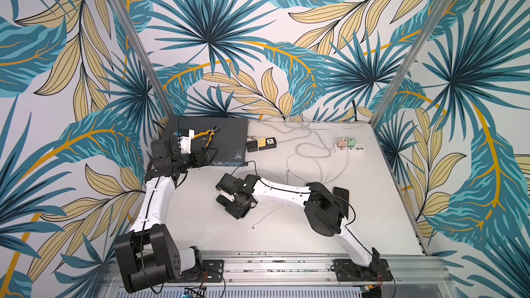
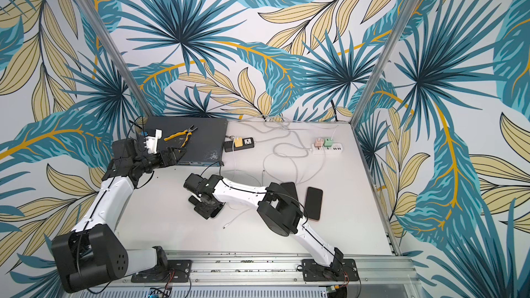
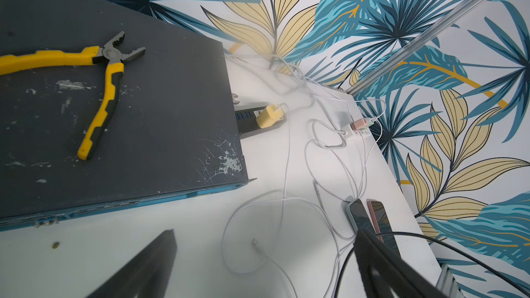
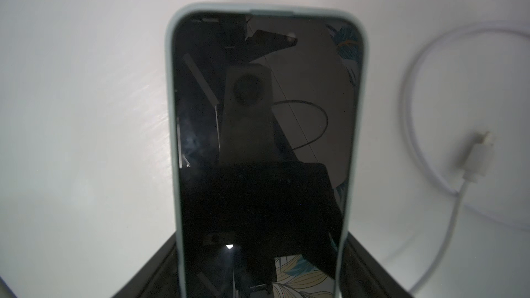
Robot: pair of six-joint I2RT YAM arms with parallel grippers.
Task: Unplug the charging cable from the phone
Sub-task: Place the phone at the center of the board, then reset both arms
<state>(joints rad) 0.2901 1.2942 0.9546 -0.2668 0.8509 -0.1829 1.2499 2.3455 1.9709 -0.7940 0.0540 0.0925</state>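
The phone (image 4: pixel 263 139), black-screened in a pale green case, lies flat on the white table, and my right gripper (image 4: pixel 261 253) is shut on it, a dark finger against each long edge. In both top views that gripper (image 1: pixel 233 206) (image 2: pixel 208 206) covers most of the phone. The white charging cable's connector (image 4: pixel 476 159) lies loose on the table beside the phone, apart from it; its end (image 1: pixel 253 227) (image 3: pixel 255 242) shows bare. My left gripper (image 3: pixel 263 253) (image 1: pixel 208 157) hangs open and empty by the dark box's front edge.
A dark box (image 1: pixel 226 139) at the back left carries yellow pliers (image 1: pixel 208 134). Beside it sit a black power strip (image 1: pixel 261 144) and a white one (image 1: pixel 351 146) with chargers. White cables loop across the middle. Two more phones (image 2: pixel 313 203) (image 2: pixel 288 187) lie near the right arm.
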